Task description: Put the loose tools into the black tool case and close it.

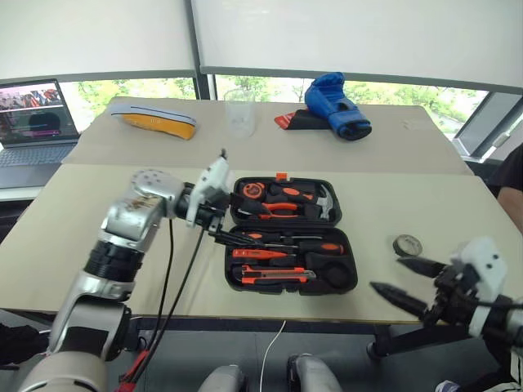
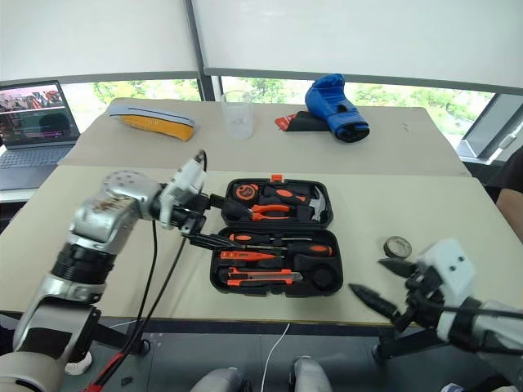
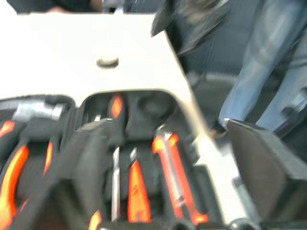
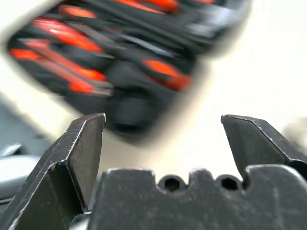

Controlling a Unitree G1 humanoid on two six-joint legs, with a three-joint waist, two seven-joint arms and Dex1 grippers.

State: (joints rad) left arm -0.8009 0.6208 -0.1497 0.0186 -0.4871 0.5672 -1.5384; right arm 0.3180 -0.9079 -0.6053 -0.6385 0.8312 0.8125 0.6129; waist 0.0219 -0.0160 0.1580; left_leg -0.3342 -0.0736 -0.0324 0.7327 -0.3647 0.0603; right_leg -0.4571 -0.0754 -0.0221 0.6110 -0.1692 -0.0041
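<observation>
The black tool case [image 1: 290,235] lies open on the near desk [image 1: 73,220], its two halves spread flat and its small orange latch [image 1: 281,175] at the far edge. The far half holds the orange-handled pliers [image 1: 278,207], a hammer [image 1: 326,204] and a tape measure [image 1: 252,190]. The near half holds two black-and-orange screwdrivers [image 1: 306,242], a small all-orange screwdriver [image 1: 258,254] and the orange-black utility knife [image 1: 274,275], each lying in a shaped recess.

The small roll of black tape [image 1: 407,244] lies flat on the desk to the right of the case, apart from it and near the desk's front edge.

The left gripper [image 1: 222,231] hovers at the case's left edge, over the seam between the halves, pointing to the right; its fingers [image 3: 261,167] stand apart with nothing between them. The right gripper [image 1: 402,280] hangs just inside the desk's front edge, below and just right of the tape, its fingers [image 4: 81,148] spread wide and empty.

On the far desk [image 1: 392,147] sit a blue boxing glove [image 1: 335,106], a clear plastic cup [image 1: 238,113] and a yellow-and-grey object [image 1: 155,120]. An open laptop [image 1: 34,122] stands at the far left.
</observation>
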